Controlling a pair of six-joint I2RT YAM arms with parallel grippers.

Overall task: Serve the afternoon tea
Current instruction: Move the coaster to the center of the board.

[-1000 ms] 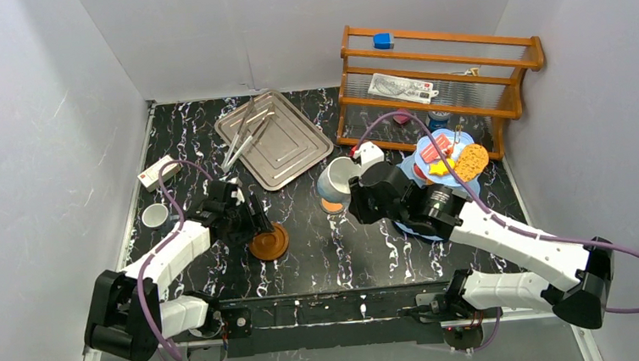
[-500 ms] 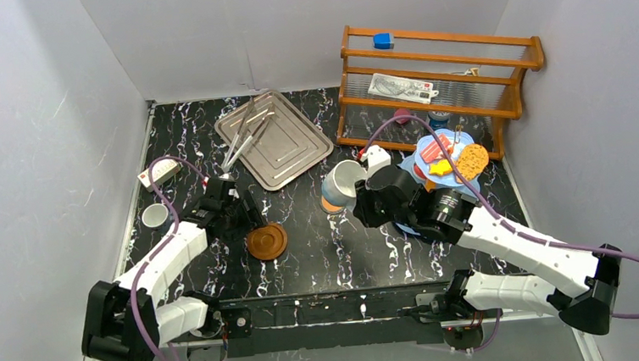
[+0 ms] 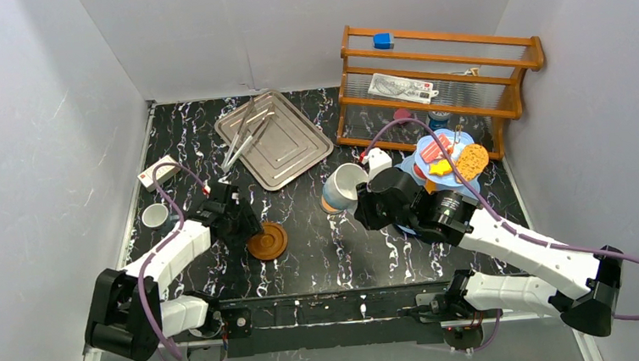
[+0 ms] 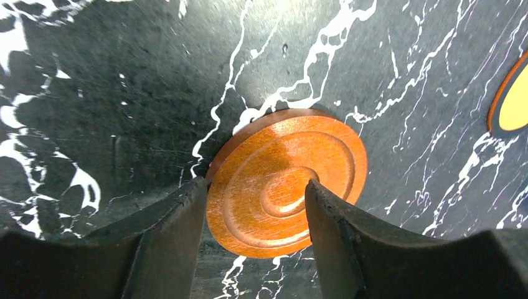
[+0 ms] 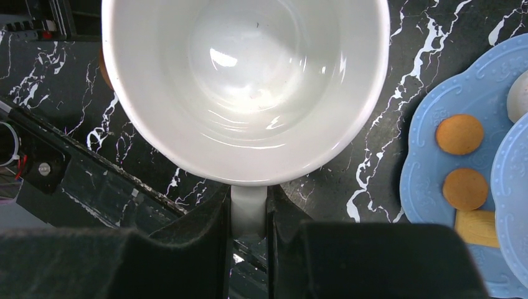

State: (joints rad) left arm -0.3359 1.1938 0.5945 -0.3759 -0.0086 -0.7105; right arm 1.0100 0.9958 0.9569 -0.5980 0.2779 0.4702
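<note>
Right gripper [image 5: 249, 208] is clamped tight on the handle of the white mug [image 5: 246, 87]. The mug is tilted at the middle of the top view, just left of the light-blue tier stand [image 5: 429, 187] with its cookies [image 5: 459, 134]. Left gripper [image 4: 255, 218] is part open, holding nothing, poised over the brown saucer [image 4: 286, 184], which lies flat on the counter [image 4: 93, 93], centre-left.

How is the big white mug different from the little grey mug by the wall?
The white mug is tipped sideways, its handle pinched in the right gripper; the grey mug stands upright on the table, touched by nothing. The white mug looks bigger than the grey mug. Both are round cups with open tops.
</note>
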